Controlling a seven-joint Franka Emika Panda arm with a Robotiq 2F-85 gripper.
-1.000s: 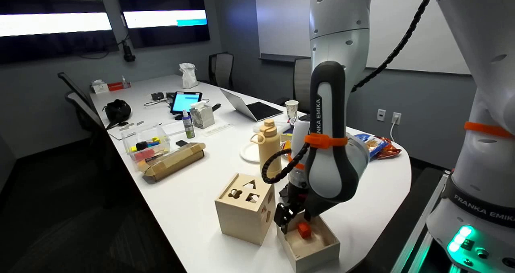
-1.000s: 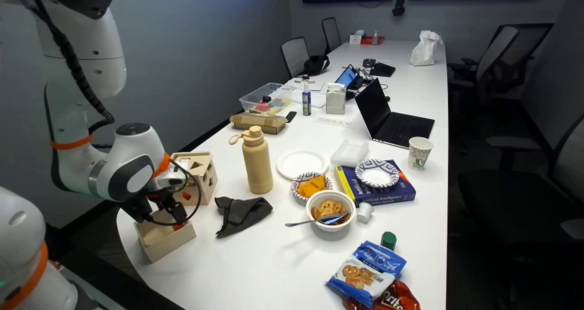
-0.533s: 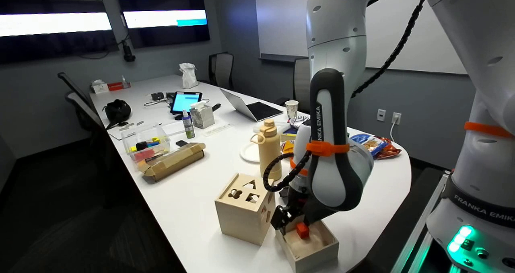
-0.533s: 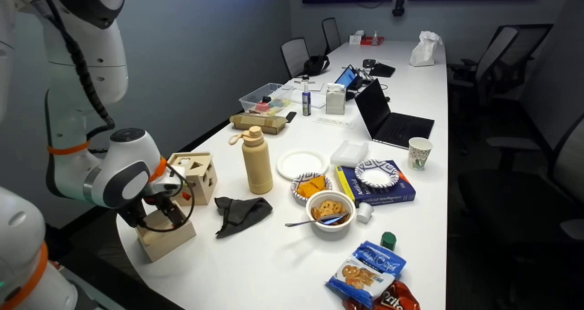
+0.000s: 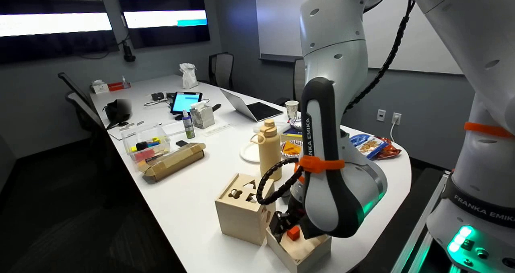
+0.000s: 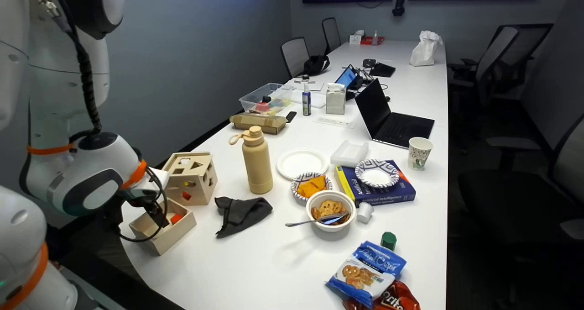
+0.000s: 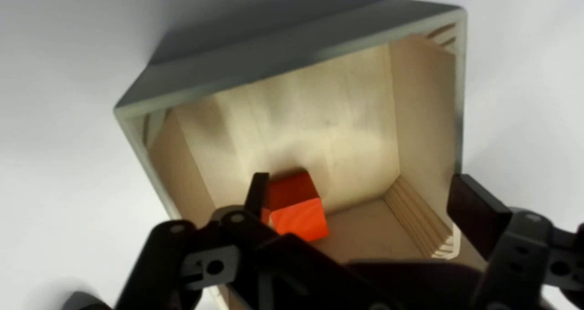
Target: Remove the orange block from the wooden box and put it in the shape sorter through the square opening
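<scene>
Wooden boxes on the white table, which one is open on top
The lower wooden box, with the orange block inside; the taller shape sorter beside it is covered on top, apart from shaped cut-outs.

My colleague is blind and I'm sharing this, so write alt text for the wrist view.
An orange block sits inside a pale, open-topped wooden box on a white table, seen from above. The robot's open black hand spans the lower part of the picture, one finger partly hiding the block's left side, the other overlapping the box's right rim.
</scene>
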